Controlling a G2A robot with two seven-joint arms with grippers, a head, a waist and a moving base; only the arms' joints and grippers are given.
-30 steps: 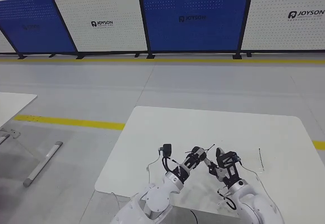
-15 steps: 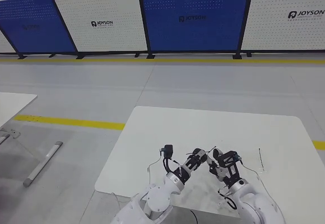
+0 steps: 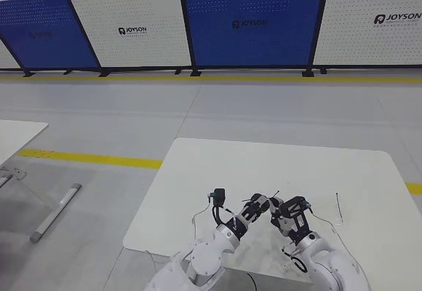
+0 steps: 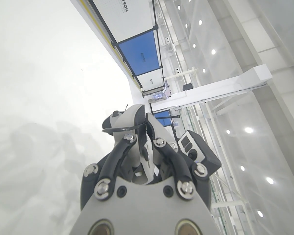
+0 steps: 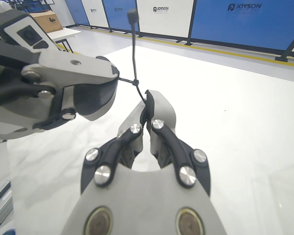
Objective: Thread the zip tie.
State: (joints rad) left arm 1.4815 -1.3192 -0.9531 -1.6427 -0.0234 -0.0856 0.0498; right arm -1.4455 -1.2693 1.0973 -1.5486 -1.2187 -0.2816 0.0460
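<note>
A black zip tie (image 5: 134, 57) is held in the air between my two grippers, above the front part of the white table (image 3: 269, 160). My right gripper (image 5: 147, 97) is shut on its lower strap. The strap rises past a small black block (image 5: 135, 83) to a thicker end (image 5: 132, 15) at the top. A thin strap runs sideways from that block into my left gripper (image 5: 114, 76). In the left wrist view my left gripper (image 4: 145, 117) is shut on the zip tie (image 4: 122, 128), which crosses between its fingers. From above, both grippers (image 3: 258, 204) (image 3: 285, 209) sit close together.
A second black zip tie (image 3: 338, 206) stands upright in a clear holder on the table to the right of the arms. Another table's corner (image 3: 7, 138) stands far left, across open floor. Blue and white panels (image 3: 255, 33) line the back.
Both grippers have stayed nearly in place, and the right one has closed on the zip tie. The left one still holds the zip tie.
</note>
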